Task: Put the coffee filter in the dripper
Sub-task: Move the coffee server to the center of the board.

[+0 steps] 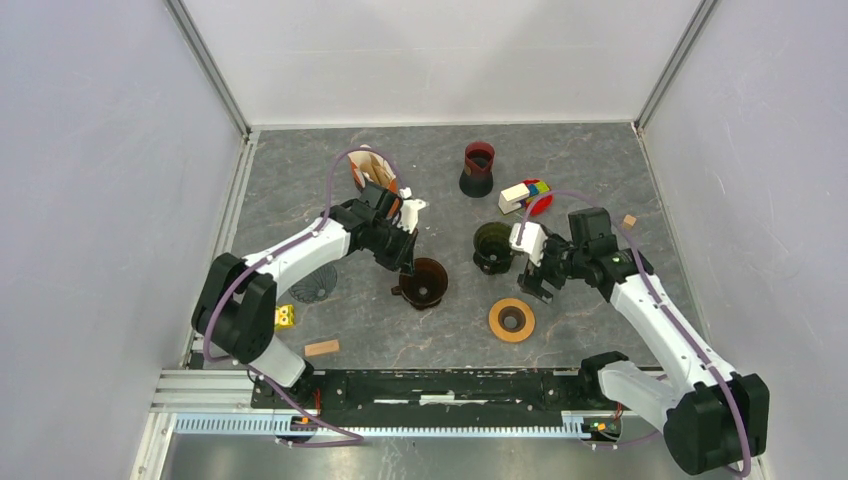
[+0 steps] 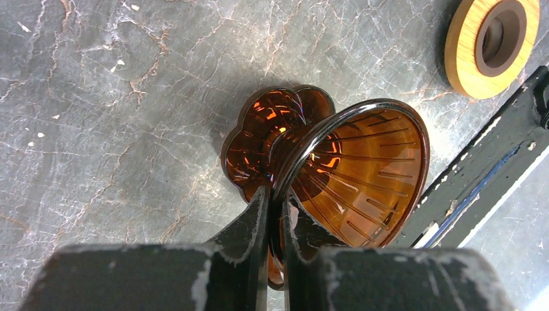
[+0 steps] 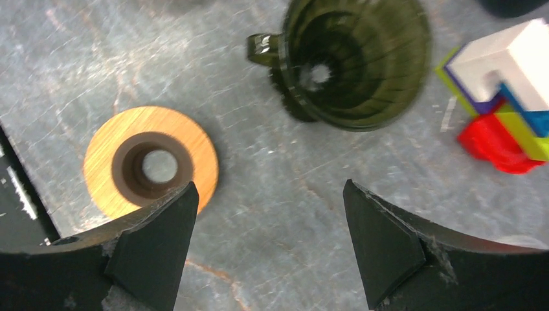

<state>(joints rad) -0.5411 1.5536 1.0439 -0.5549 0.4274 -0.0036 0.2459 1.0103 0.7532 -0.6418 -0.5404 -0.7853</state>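
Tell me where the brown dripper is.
In the top view, the brown dripper is near the table's middle, left of the wooden ring and the green dripper, its rim pinched by the left tool.

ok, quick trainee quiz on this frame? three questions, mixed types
1. True or false: the left gripper is shut on the rim of the amber dripper.
2. The right gripper is: A open, holding nothing; B shut; C out of view.
3. Short answer: what colour is the other dripper, ahead of the right gripper?

Key: 1 true; 2 A; 3 green.
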